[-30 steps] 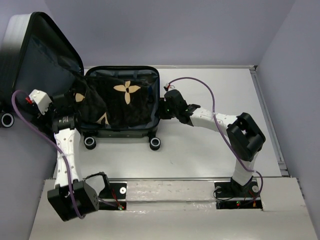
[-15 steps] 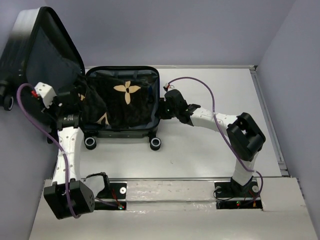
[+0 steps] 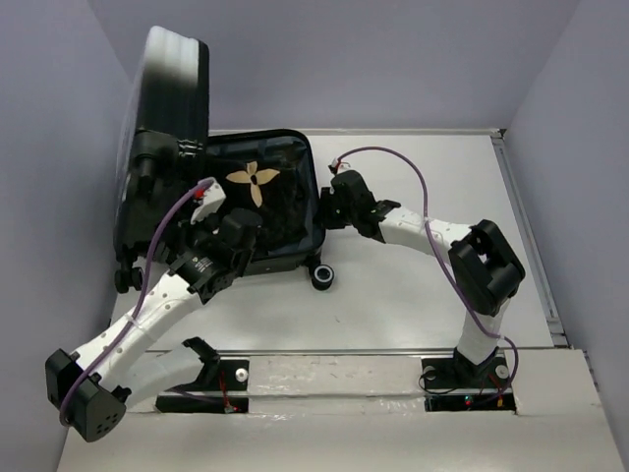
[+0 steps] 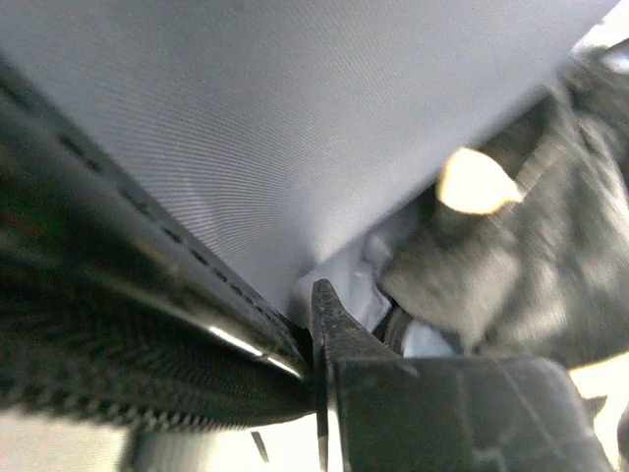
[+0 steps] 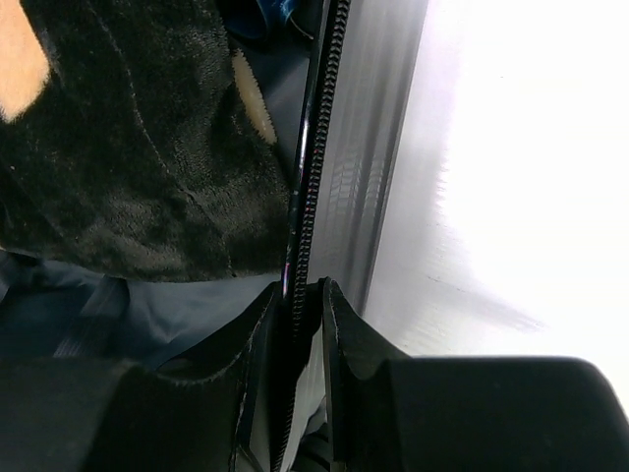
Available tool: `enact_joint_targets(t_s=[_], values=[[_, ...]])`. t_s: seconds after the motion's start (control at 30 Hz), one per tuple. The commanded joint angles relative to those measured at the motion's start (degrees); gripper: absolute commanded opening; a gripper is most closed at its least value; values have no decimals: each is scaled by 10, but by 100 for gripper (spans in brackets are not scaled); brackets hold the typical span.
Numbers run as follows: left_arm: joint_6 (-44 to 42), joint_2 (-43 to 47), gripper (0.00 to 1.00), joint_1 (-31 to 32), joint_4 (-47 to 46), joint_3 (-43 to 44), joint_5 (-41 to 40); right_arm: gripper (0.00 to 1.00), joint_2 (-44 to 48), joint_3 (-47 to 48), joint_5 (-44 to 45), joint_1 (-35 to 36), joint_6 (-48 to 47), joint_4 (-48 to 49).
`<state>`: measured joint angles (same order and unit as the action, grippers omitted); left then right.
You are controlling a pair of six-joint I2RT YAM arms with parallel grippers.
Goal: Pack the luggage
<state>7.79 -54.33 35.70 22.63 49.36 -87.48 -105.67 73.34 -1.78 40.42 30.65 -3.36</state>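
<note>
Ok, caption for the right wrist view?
Right jaws clamp the luggage rim, black blanket lying inside.

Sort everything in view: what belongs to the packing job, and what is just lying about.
Job:
suitcase, lid raised
blanket, inside it
right gripper, clamped on its rim
left gripper, by the lid

Just there:
table
purple cables on the arms

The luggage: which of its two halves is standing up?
The lid half, on the left, showing its ribbed outer shell. It stands almost upright, while the base half lies flat on the table, holding the black blanket.
</note>
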Motion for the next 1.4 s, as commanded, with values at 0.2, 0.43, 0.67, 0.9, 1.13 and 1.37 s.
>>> enact_joint_targets(t_s=[0.2,0.43,0.67,0.9,1.13,1.37], values=[[71,-48,6,244,-153,75,231,7,-4,-11,-88,35,29,54],[35,-18,84,323,-153,184,479,7,48,-79,-69,7,48,64],[37,-57,93,325,-96,345,638,7,124,-158,-63,-28,43,70],[81,-126,91,150,-36,465,667,7,237,-243,-91,-102,6,40],[98,-224,91,-71,-3,539,731,19,353,-254,-28,-183,-65,-99],[120,-371,90,-265,20,629,850,100,484,-174,121,-209,-100,-241]])
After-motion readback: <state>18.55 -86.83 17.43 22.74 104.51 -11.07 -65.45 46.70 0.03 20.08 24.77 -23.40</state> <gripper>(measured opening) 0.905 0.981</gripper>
